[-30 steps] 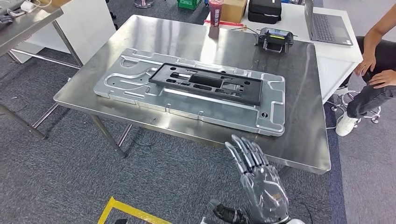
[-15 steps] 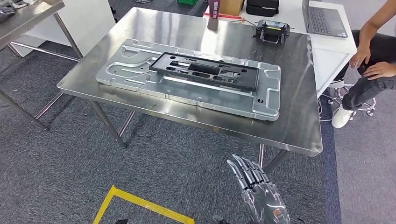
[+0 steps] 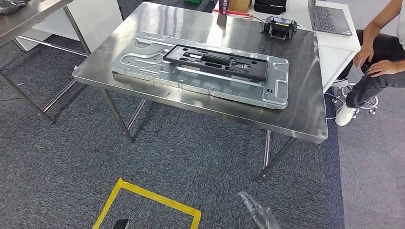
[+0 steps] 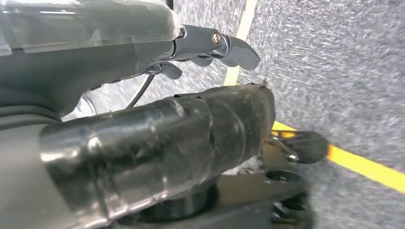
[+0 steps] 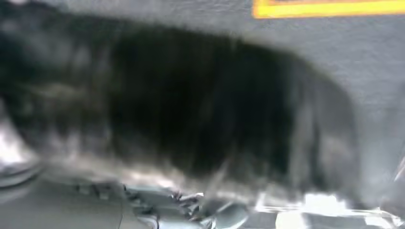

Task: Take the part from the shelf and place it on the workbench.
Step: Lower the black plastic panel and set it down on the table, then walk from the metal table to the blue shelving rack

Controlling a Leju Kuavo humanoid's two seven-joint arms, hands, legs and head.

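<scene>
A black frame-shaped part (image 3: 215, 61) lies flat on a large silver machined plate (image 3: 143, 57), which rests on the steel workbench (image 3: 296, 109) ahead of me. My right hand (image 3: 258, 214) is a blurred shape at the bottom edge of the head view, low over the carpet and well short of the bench, with nothing in it. The right wrist view is too smeared to read. In the left wrist view my left hand (image 4: 143, 119) hangs over the carpet. Its fingers (image 4: 224, 45) are loosely apart from the thumb and hold nothing.
A small black device (image 3: 280, 26) sits at the bench's far edge. Behind it stands a white table with a laptop (image 3: 329, 19). A person (image 3: 377, 67) sits at the right. Another steel table (image 3: 28, 12) is at the left. Yellow floor tape (image 3: 143, 195) lies near my feet.
The whole view has shifted, so the bench now sits higher and farther off. My right hand has dropped from near the bench's front edge to the bottom of the picture.
</scene>
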